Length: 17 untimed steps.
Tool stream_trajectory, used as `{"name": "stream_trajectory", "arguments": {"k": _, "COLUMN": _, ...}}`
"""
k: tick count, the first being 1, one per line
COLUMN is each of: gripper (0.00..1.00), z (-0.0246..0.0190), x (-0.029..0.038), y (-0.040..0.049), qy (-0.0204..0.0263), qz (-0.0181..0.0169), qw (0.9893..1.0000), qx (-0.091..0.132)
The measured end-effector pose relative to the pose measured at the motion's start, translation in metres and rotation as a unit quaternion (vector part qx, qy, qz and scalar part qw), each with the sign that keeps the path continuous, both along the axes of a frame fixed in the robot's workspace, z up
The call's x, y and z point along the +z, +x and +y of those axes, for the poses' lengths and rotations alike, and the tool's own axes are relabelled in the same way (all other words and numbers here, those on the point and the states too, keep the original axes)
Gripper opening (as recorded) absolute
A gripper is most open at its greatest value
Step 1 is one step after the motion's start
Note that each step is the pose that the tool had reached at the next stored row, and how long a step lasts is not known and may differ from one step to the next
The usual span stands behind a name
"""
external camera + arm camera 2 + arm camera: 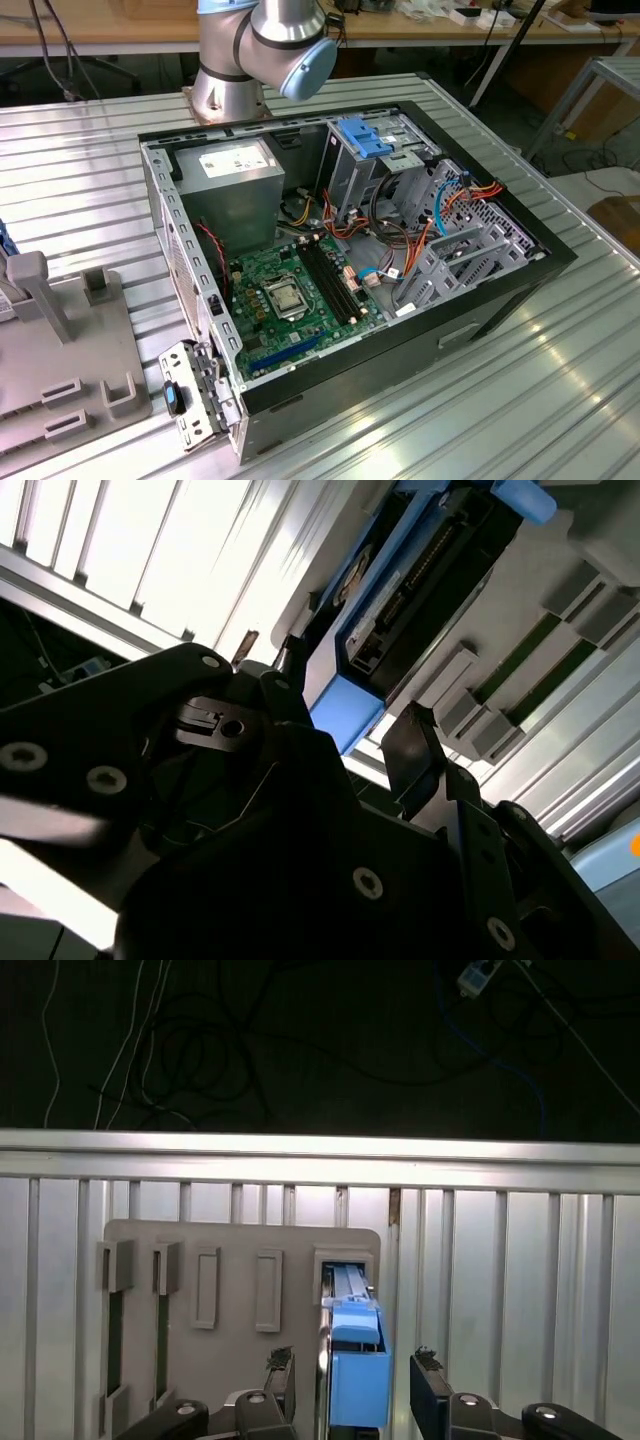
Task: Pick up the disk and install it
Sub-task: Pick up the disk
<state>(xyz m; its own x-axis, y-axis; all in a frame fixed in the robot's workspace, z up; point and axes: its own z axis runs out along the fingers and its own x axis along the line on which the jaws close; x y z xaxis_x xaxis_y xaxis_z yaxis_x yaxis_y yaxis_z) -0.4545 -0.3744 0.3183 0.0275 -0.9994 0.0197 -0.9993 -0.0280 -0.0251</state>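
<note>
Disk (358,1385) upright in grey slotted holder (235,1250) on desk (500,1290), end effector (351,1357) wide astride it, open computer case (420,370) holding motherboard (285,300)

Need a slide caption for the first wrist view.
Open gripper straddles the disk standing in a grey holder.

Disk (358,1380): you see bright blue edging on grey
Holder plate (240,1250): plain grey
Table (500,1290): ribbed silver
Motherboard (262,272): green

Disk (358,1380) upright in fixture plate (240,1260) end slot, between fingers of tool (352,1365)
</note>
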Motion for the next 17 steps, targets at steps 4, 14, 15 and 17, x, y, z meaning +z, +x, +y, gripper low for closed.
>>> {"name": "stream_trajectory", "arguments": {"k": 4, "gripper": 0.57, "z": 0.0006, "x": -0.0055, "y": -0.0002, "qy": 0.0001, "qz": 0.0000, "qw": 1.0000, "qx": 0.000}}
{"name": "stream_trajectory", "arguments": {"k": 14, "gripper": 0.57, "z": 0.0007, "x": -0.0144, "y": -0.0002, "qy": 0.0002, "qz": 0.0000, "qw": 1.0000, "qx": 0.000}}
{"name": "stream_trajectory", "arguments": {"k": 15, "gripper": 0.57, "z": 0.0007, "x": -0.0144, "y": -0.0002, "qy": 0.0002, "qz": 0.0001, "qw": 1.0000, "qx": 0.000}}
{"name": "stream_trajectory", "arguments": {"k": 17, "gripper": 0.57, "z": 0.0007, "x": -0.0145, "y": -0.0002, "qy": 0.0002, "qz": 0.0000, "qw": 1.0000, "qx": 0.000}}
